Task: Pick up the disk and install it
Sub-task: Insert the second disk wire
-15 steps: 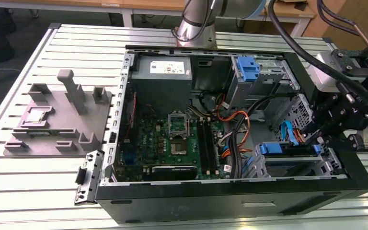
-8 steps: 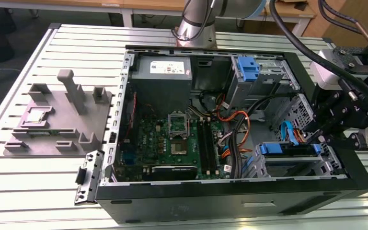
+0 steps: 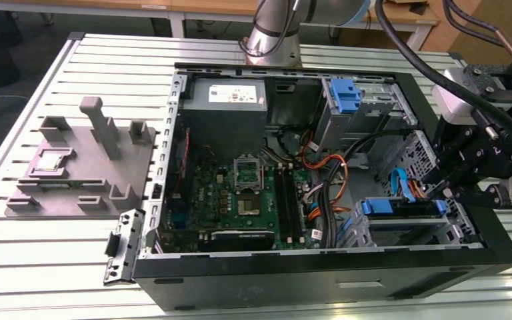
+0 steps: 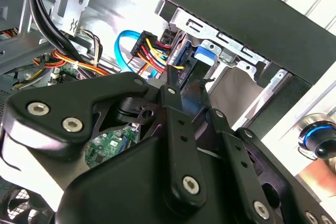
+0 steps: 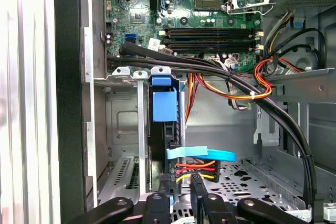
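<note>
Item: 1 blue-bracketed silver metal disk stood on edge in bay, long axis toward black gripper, whose fingers pinched its cabled end.

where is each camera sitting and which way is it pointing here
Exterior view: off the arm, above, looking down into the open computer case; the arm and gripper hang over the exterior view's right side.
First wrist view: on the arm, looking along the fingers at the disk in its metal cage, motherboard beyond.
Second wrist view: on the arm, behind the gripper, facing the cage.
Both wrist views share the blue ribbon cable and the gripper.
</note>
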`<state>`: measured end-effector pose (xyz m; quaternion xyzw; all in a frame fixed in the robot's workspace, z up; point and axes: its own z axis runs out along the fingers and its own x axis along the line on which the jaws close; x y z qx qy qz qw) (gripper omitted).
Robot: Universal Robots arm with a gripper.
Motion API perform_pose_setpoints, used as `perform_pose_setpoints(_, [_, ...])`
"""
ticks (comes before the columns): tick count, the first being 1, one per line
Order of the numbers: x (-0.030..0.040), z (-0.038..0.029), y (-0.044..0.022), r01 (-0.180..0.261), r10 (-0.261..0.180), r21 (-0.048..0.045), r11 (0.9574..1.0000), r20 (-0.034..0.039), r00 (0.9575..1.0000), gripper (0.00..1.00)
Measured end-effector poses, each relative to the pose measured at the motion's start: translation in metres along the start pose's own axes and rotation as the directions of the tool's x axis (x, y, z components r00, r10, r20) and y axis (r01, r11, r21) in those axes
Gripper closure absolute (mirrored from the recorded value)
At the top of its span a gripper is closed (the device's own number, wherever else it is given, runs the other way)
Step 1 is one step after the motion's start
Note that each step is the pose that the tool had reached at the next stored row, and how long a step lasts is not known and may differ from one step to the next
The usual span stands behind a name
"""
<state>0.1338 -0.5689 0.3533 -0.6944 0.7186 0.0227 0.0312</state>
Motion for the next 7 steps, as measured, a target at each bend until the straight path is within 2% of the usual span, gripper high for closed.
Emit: perform_pose_setpoints(7, [-0.0001, -0.0014, 0.0, 0.0, 0.0, 0.0, 1.0, -0.0001, 1.0, 0.7])
